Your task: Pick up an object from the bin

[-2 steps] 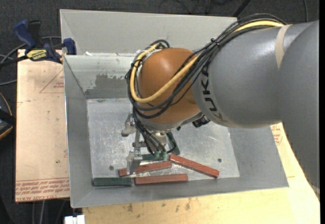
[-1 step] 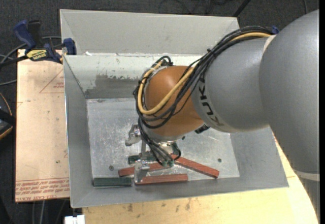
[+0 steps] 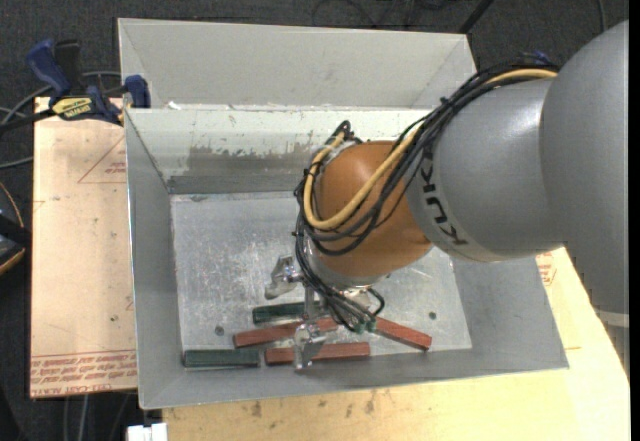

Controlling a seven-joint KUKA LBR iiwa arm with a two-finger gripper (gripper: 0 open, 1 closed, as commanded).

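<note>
Nearest the front wall, a green stick (image 3: pixel 220 359) and a red stick (image 3: pixel 330 353) lie flat on the floor of the bin (image 3: pixel 210 249). Just behind them my gripper (image 3: pixel 305 334) is down among a few more red and green sticks. I cannot tell whether my grip is wide or closed. All the sticks seem to lie flat, so I judge the grasp and lift are still to do. My wrist (image 3: pixel 365 214) points straight down, and my arm (image 3: pixel 520 179) reaches in from the right.

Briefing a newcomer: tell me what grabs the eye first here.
The huge grey arm with its orange wrist cover dominates, reaching in from the right. Its gripper hangs low over a few red-brown sticks and dark green sticks along the near edge of the bin floor.
</note>
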